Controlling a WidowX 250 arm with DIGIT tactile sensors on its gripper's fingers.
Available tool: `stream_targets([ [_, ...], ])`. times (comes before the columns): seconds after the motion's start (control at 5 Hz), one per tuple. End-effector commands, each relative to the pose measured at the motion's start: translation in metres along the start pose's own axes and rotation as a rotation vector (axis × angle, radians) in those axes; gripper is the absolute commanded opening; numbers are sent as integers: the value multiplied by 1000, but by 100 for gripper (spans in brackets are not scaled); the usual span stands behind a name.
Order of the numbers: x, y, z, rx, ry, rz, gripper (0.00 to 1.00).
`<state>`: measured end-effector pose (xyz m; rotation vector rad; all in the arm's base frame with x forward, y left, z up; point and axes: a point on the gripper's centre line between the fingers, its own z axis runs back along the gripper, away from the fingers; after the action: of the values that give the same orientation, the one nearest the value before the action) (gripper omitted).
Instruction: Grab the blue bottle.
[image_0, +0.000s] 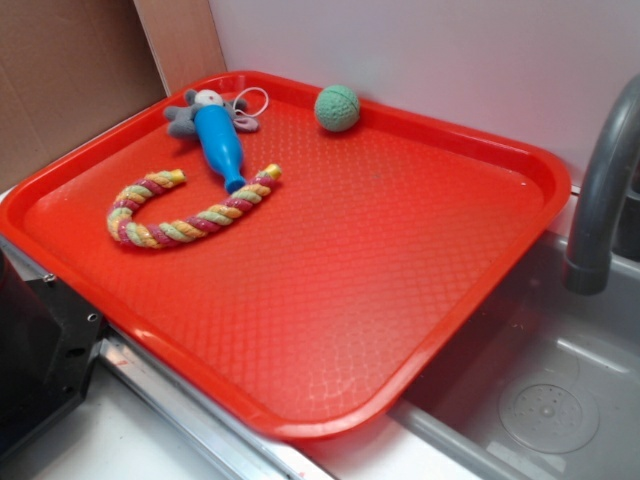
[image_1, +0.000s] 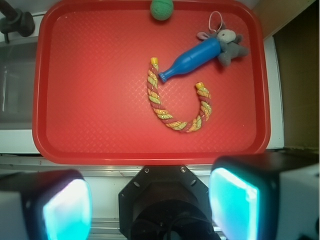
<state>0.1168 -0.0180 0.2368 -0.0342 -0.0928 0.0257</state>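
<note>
At the bottom of the wrist frame, the gripper hangs wide open and empty, well apart from the blue bottle at upper right.

Blue bottle on tray, hand spread.

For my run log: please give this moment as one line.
phase: before grasp | gripper: open, off tray | bottle: lying, neck by rope | ball: far edge

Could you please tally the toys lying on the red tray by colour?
Blue: 1, the blue bottle
Grey: 1, the grey plush mouse
Green: 1, the green crocheted ball
Multicoloured: 1, the multicoloured rope
Total: 4 toys
</note>
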Motion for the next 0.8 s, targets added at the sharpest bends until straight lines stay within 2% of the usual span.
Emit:
stream_targets([
  [0.0,0,0,0,0,0,0,100],
  [0.4,34,26,-19,-79,41,397,100],
  [0.6,50,45,-28,-108,11,564,100],
])
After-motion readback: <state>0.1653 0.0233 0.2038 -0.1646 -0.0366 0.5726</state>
